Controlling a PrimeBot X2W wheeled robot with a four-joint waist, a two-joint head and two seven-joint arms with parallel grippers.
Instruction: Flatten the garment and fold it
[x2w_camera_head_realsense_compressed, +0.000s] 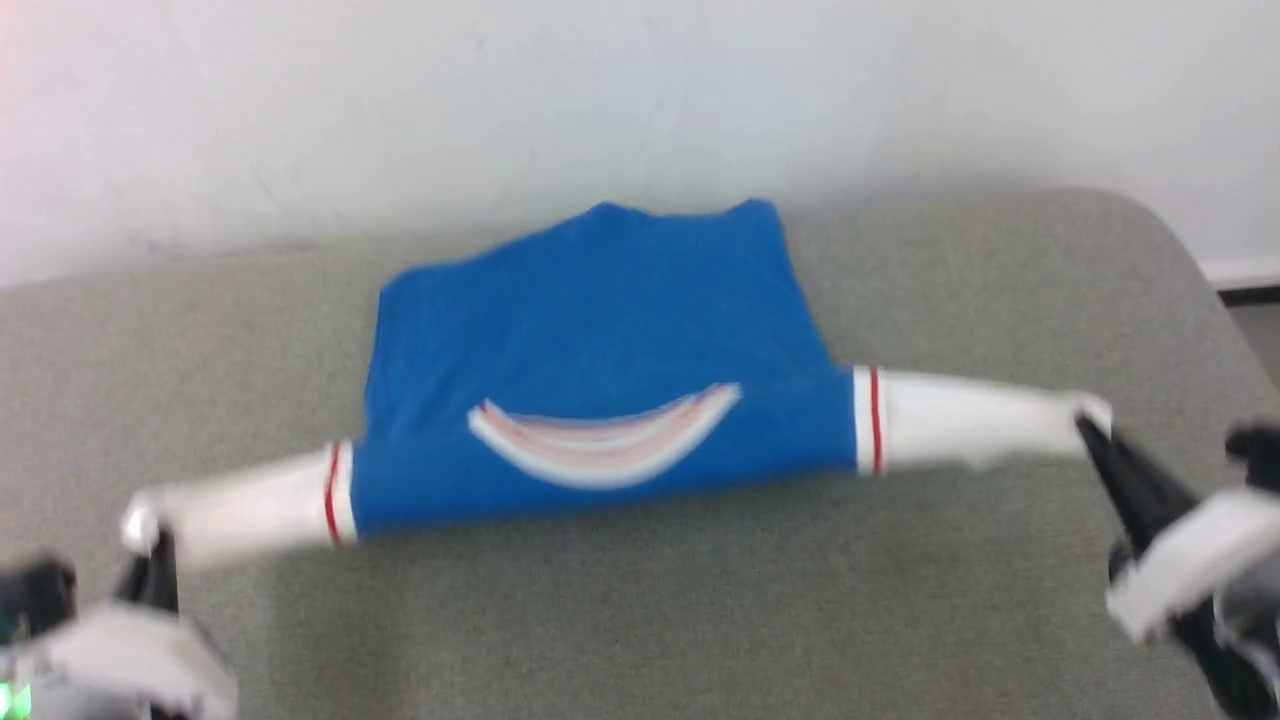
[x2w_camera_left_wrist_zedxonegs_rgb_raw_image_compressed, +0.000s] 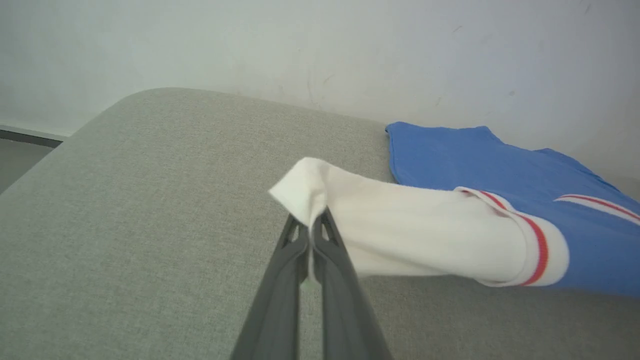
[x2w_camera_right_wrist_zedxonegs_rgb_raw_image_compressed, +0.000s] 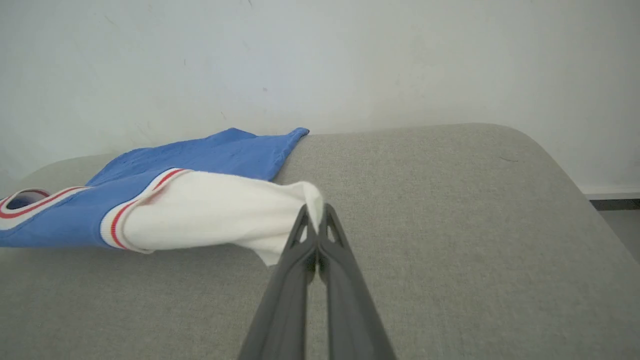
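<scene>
Found the garment (x2w_camera_head_realsense_compressed: 600, 370) lying towards the back of the grey padded table (x2w_camera_head_realsense_compressed: 700, 620), close to the wall, with white sleeves stretched out to either side. Noted the left gripper (x2w_camera_left_wrist_zedxonegs_rgb_raw_image_compressed: 317, 222) pressed together on the tip of one sleeve, and the right gripper (x2w_camera_right_wrist_zedxonegs_rgb_raw_image_compressed: 314, 215) pinching the other sleeve end likewise. Judged to be the flattening pull. Recommend pulling evenly and level on both sides, avoiding any drag that skews the blue body, and lowering each sleeve flat onto the table before letting go. Flagged as a risk: thin fabric slipping out from between the tips under uneven tension.
</scene>
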